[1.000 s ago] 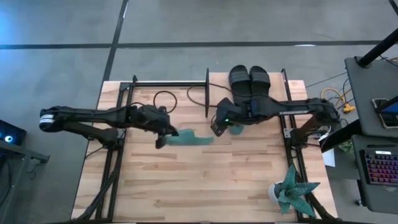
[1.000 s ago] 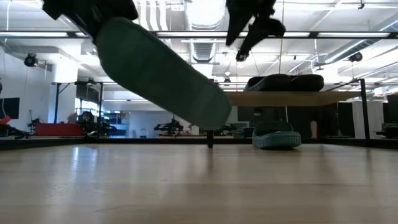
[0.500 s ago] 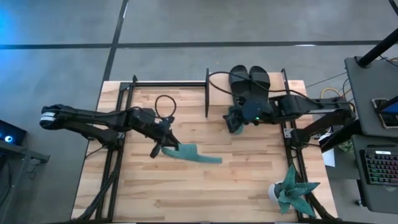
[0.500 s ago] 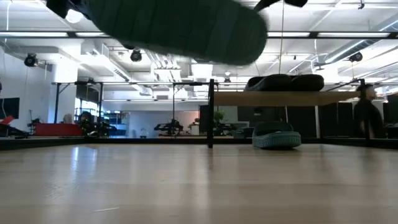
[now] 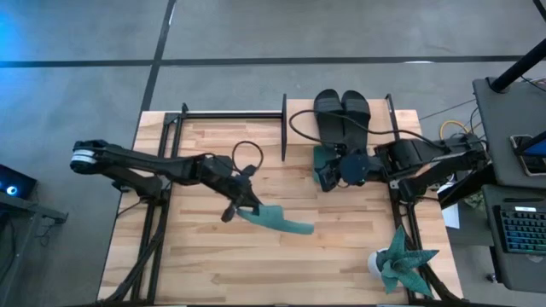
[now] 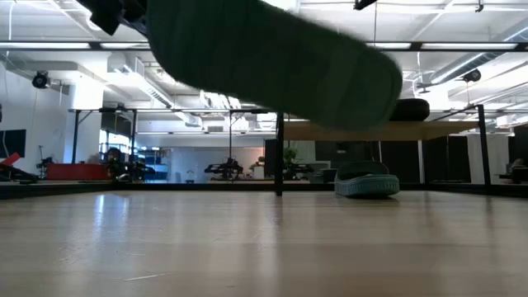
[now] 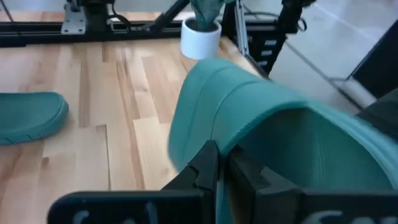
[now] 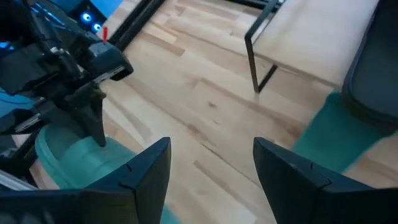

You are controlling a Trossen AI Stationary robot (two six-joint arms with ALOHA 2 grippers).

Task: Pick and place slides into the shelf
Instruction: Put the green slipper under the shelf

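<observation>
My left gripper (image 5: pixel 234 207) is shut on one teal slide (image 5: pixel 277 218) and carries it above the table's middle; the low view shows this slide (image 6: pixel 272 62) high in the air, its far end dipping a little. The other teal slide (image 6: pixel 367 181) lies under the shelf (image 5: pixel 299 128), sole down. The black pair (image 5: pixel 342 111) sits on the shelf's top board (image 6: pixel 437 130). My right gripper (image 8: pixel 214 180) is open and hovers beside the shelf, near the second teal slide (image 8: pixel 336 130). My left gripper pinches a thin teal edge (image 7: pixel 222 152) at the foot of the slide's wide strap (image 7: pixel 280 124), at the end nearest the arm. The fingers (image 7: pixel 205 168) come slanting from the table's left. The slide is lifted clear and sticks out beyond them toward the right.
A teal spiky plant in a white pot (image 5: pixel 395 260) stands at the table's near right corner. Black frame rails (image 5: pixel 230 113) run along the far and side edges. Bare tabletop (image 5: pixel 256 264) lies between the held slide and the near edge.
My left gripper has carried the teal slide to the right and toward the near edge, still shut on it. The slide has tipped from steeply slanted to nearly level. My right gripper has drawn back to the right, to the shelf.
</observation>
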